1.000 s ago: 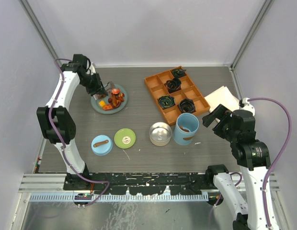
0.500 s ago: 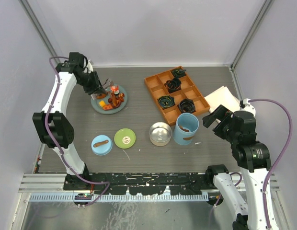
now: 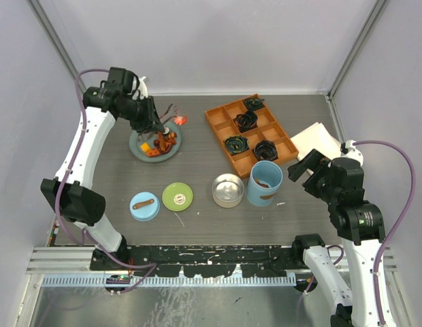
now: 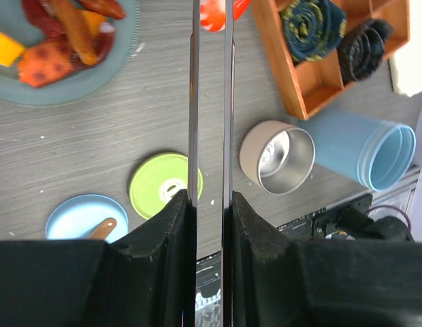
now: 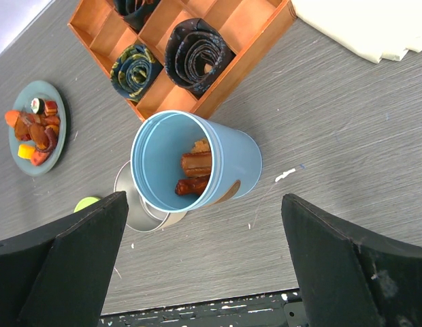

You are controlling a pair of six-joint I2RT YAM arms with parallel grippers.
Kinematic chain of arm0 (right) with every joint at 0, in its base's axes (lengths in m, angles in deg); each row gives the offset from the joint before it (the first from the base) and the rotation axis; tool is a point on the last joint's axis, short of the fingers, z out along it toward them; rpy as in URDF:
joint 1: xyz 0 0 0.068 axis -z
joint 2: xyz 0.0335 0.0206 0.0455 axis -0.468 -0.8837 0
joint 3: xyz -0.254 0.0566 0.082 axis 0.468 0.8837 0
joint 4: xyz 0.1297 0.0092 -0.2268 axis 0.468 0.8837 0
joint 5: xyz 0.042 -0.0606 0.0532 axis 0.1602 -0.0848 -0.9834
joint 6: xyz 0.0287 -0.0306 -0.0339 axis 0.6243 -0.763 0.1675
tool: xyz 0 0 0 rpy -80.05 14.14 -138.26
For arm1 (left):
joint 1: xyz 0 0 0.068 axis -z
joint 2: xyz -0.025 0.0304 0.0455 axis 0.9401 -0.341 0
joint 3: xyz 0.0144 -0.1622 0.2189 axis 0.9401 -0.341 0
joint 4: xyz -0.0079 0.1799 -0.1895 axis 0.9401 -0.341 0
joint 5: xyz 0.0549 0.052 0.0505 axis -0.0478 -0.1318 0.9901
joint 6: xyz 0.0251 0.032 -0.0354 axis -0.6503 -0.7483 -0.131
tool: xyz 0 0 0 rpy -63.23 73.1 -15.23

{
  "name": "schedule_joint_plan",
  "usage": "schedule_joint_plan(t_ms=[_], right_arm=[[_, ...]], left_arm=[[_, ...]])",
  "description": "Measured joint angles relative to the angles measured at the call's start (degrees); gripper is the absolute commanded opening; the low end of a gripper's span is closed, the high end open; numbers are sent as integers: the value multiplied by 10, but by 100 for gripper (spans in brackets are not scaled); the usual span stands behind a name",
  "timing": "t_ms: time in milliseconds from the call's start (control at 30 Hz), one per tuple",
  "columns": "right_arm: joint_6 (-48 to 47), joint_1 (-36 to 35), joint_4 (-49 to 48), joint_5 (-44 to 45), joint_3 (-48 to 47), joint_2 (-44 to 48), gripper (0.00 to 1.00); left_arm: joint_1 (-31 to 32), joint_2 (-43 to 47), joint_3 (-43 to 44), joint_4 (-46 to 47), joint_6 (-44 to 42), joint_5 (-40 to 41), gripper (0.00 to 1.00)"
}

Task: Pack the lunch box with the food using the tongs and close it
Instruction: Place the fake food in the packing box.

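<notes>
My left gripper (image 3: 153, 122) (image 4: 209, 197) is shut on the grey tongs (image 3: 168, 116) (image 4: 193, 102). The tongs' tips pinch a red piece of food (image 3: 178, 120) (image 4: 214, 13) just past the right edge of the teal plate (image 3: 136, 148). More food (image 3: 160, 142) lies piled on that plate. The light-blue cylinder (image 3: 265, 182) (image 5: 197, 160) stands open with brown pieces (image 5: 197, 174) inside. The steel tin (image 3: 227, 190) (image 4: 278, 157) beside it is open too. The green lid (image 3: 177, 196) and blue lid (image 3: 144, 206) lie flat to its left. My right gripper (image 3: 307, 170) (image 5: 203, 201) hangs open right of the cylinder, holding nothing.
An orange compartment tray (image 3: 250, 133) of black coils sits behind the cylinder. A white folded cloth (image 3: 316, 139) lies at the right edge. Grey walls close in the table on three sides.
The left arm has lifted the tongs out of the food pile and swung them right, now with a red piece pinched at the tips. The right arm has not moved.
</notes>
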Motion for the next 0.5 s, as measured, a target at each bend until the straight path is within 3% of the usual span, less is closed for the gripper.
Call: schedule_joint_plan(t_ms=[500], right_arm=[[0, 0, 0, 7, 0, 5, 100]], left_arm=[[181, 21, 73, -38, -5, 22, 10]])
